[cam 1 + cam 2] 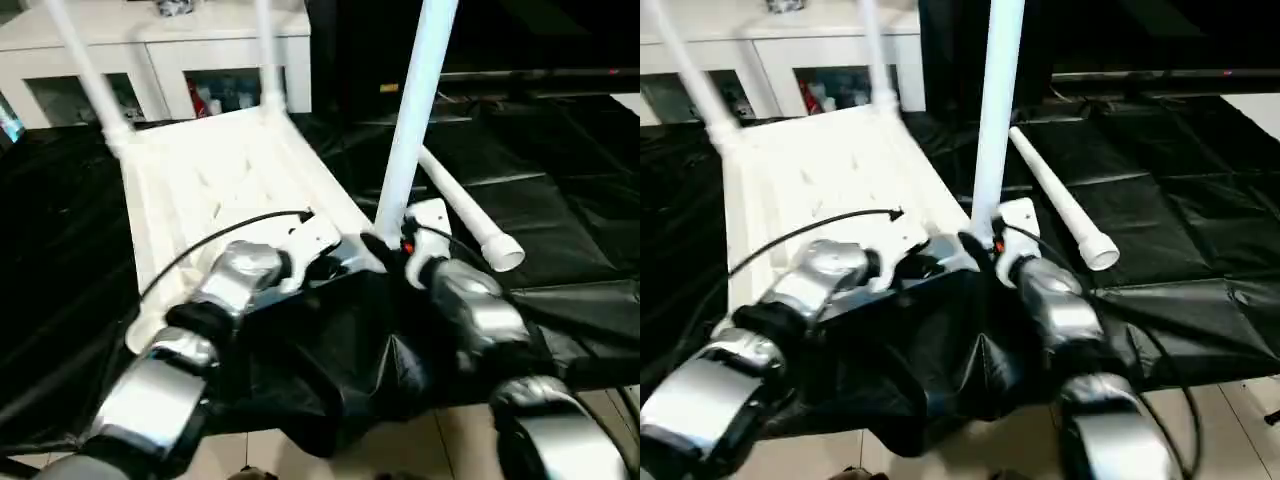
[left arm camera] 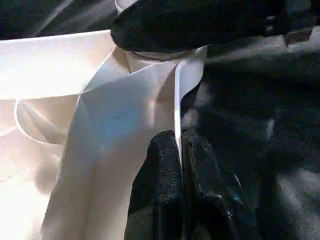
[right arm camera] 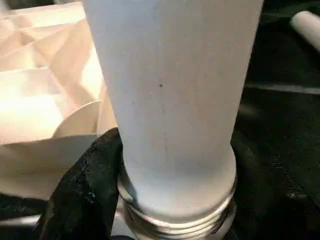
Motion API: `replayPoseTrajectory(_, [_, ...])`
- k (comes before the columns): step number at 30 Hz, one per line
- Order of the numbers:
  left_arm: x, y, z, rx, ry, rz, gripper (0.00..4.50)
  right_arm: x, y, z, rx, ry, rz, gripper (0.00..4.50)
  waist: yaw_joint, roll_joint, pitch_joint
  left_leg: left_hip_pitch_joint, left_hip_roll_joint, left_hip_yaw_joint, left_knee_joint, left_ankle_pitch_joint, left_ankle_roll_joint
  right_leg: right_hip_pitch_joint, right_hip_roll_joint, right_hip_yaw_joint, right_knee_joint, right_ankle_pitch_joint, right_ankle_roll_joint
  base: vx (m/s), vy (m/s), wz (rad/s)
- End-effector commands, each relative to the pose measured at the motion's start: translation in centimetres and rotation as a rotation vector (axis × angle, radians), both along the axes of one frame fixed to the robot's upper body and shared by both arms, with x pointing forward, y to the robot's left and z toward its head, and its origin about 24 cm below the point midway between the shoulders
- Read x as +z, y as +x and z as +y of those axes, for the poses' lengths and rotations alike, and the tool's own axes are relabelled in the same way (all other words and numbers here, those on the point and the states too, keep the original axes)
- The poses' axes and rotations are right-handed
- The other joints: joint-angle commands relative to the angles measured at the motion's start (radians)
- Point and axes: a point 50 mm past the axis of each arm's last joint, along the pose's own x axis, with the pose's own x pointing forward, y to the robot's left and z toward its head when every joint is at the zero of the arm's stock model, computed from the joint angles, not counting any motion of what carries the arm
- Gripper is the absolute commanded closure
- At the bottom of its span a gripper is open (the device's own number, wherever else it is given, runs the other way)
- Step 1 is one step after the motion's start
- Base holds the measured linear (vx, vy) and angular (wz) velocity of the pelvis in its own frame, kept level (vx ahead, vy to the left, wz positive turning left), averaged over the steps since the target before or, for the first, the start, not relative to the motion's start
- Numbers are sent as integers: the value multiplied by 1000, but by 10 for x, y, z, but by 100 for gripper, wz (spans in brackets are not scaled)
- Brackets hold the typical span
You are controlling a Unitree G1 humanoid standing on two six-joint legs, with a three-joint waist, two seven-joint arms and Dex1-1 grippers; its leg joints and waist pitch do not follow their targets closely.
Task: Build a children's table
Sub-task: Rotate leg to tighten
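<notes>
The children's table lies upside down on black cloth, its white ribbed tabletop (image 1: pixel 230 170) facing up. Two legs (image 1: pixel 90 80) (image 1: pixel 265 60) stand in the far corner sockets. A third leg (image 1: pixel 415 110) stands upright at the near right corner, and my right gripper (image 1: pixel 395 245) is closed around its base; one black finger (image 3: pixel 85 190) presses against the tube just above its threaded end. My left gripper (image 2: pixel 179 142) is shut on the tabletop's thin rim beside that corner. A fourth leg (image 1: pixel 465 215) lies loose on the cloth to the right.
A white cabinet (image 1: pixel 170 50) stands behind the work table. The black cloth (image 1: pixel 560 200) bunches and hangs over the near edge between my forearms, with pale floor (image 1: pixel 440 440) below. A black cable (image 1: pixel 200 245) arcs over the tabletop.
</notes>
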Motion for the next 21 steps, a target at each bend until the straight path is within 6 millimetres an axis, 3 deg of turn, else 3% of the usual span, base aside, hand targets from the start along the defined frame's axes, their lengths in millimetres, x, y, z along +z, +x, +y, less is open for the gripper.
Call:
replayPoseTrajectory(1, [13,2,-21,-40,-53,-58,450,-14,-9,27,97,44,66,110,2,-8,-70,25,41,-32,-78,-368,8,34,-62,36,-91,-367,-191,0,0,0])
replayPoseTrajectory(5, [13,1,-16,-72,-54,-59,450,-6,-6,26,158,45,20,91,5,-11,-72,19,42,-29,-76,-328,36,42,-62,37,-82,-297,-214,0,0,0])
replayPoseTrajectory(8, [13,-3,-5,-149,-53,-63,450,4,-9,18,316,22,-36,91,8,-16,-73,13,41,-28,-73,-294,60,49,-63,36,-81,-295,-208,0,0,0])
replayPoseTrajectory(13, [10,-13,7,-300,-54,-35,450,5,-20,-1,527,-69,-38,91,22,-13,-76,12,48,-23,-67,-238,90,49,-61,34,-71,-230,-238,0,0,0])
replayPoseTrajectory(21, [5,-27,28,-456,-17,36,450,15,-35,-33,728,-100,-7,91,49,-13,-74,18,57,-24,-74,-266,67,43,-62,38,-68,-256,-237,0,0,0])
